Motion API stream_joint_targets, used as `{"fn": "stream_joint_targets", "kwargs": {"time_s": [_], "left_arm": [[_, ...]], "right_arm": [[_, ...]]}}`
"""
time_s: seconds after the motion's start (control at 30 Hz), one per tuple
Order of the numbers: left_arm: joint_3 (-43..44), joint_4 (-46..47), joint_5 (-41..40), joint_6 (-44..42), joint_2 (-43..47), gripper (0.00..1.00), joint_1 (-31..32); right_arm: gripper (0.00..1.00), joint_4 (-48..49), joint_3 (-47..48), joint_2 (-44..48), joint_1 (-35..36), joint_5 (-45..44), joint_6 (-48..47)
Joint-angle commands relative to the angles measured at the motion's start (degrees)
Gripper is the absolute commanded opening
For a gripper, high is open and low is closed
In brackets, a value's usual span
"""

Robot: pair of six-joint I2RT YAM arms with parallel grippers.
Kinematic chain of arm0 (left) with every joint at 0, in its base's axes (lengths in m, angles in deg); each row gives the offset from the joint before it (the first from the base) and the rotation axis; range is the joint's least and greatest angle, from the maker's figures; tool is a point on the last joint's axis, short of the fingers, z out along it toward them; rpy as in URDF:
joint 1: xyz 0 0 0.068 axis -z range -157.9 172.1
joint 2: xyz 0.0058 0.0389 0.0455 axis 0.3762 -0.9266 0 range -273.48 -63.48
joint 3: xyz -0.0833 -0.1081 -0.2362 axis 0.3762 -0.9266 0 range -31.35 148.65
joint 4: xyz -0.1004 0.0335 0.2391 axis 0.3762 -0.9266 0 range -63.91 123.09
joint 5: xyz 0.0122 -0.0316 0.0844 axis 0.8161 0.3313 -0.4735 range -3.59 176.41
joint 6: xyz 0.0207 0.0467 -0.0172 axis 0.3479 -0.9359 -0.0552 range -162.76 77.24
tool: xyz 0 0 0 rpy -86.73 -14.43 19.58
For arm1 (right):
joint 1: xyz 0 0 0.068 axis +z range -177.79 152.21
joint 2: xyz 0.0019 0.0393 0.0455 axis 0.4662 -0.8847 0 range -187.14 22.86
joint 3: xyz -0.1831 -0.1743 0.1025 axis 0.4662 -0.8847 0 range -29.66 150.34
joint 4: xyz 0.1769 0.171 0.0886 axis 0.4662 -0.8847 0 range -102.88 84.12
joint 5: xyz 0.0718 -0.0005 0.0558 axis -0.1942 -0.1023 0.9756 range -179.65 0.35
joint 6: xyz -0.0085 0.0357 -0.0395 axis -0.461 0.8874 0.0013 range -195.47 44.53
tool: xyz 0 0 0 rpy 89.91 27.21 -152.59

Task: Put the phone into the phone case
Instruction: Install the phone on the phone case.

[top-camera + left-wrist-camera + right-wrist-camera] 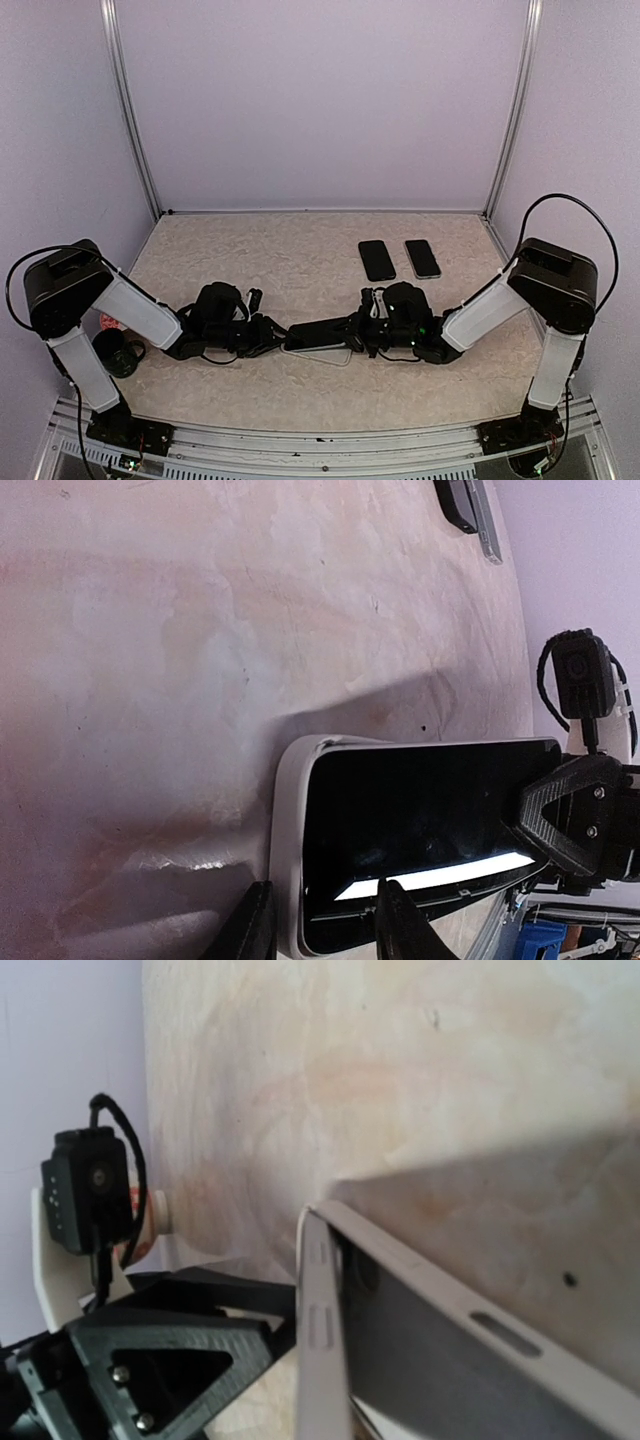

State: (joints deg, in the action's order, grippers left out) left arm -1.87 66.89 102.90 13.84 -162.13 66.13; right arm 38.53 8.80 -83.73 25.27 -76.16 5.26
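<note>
Well behind my left gripper [275, 334], out by that arm's elbow, a dark cup [118, 352] stands on the table [250, 250]. A small red and white thing [108, 322] sits just beside it; I cannot make out what it is.

My left gripper lies low and points toward my right one, its jaws partly closed on the near end of the phone case [288, 850]. Of its two fingers [402, 925], one sits against the pale outer wall of the case and the other lies over the glass.

The phone [420, 815], black screen facing my left wrist camera, sits inside the case rim at my left gripper's end. The rim wraps round that short end and along one long side. At one corner near my left fingers the rim looks slightly lifted.

Phone and case together span the gap between my two grippers, tilted, and throw a shadow on the table below. I cannot tell whether any edge touches the surface.

My right gripper [362, 328] meets the far end of the phone with its jaws closed tight, one black finger overlapping the phone's end corner. Whether it pinches anything I cannot tell.

From my right wrist the pale case wall with its button slots stands right up close. Beyond my right gripper, well apart from it, two spare phones [377, 259] lie flat side by side, not touching.
</note>
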Motion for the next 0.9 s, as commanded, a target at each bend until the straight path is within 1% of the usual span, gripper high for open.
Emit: {"fn": "stream_joint_targets", "kwargs": {"time_s": [0.0, 0.13, 0.33, 0.4, 0.57, 0.7, 0.87], "left_arm": [[0.15, 0.98, 3.59, 0.74, -1.05, 0.35, 2.10], [-0.03, 1.05, 3.53, 0.85, -0.38, 0.35, 2.42], [0.06, 1.52, 3.80, 0.80, -0.22, 0.35, 2.56], [-0.14, 1.55, 3.69, 0.81, -0.18, 0.35, 2.49], [-2.16, 4.09, 5.23, 1.98, -0.28, 0.37, 0.97], [-2.93, 5.00, 6.16, 2.31, -0.62, 0.38, 0.44], [-3.07, 6.91, 7.87, 3.13, -1.13, 0.40, 0.12]], "right_arm": [[0.00, 2.51, -1.71, -4.84, 0.38, 2.65, 2.61], [0.00, 3.87, -1.59, -6.53, 0.38, 3.21, 3.39], [0.00, 8.62, -2.46, -8.50, 0.38, 4.53, 4.98], [0.00, 13.08, -3.98, -9.04, 0.26, 4.42, 5.66], [0.00, 31.43, -6.42, -12.57, -1.54, 8.54, 6.79], [0.00, 38.65, -5.47, -15.13, -2.29, 11.18, 5.98], [0.00, 46.70, -4.78, -18.36, -2.34, 12.43, 6.85]]}}
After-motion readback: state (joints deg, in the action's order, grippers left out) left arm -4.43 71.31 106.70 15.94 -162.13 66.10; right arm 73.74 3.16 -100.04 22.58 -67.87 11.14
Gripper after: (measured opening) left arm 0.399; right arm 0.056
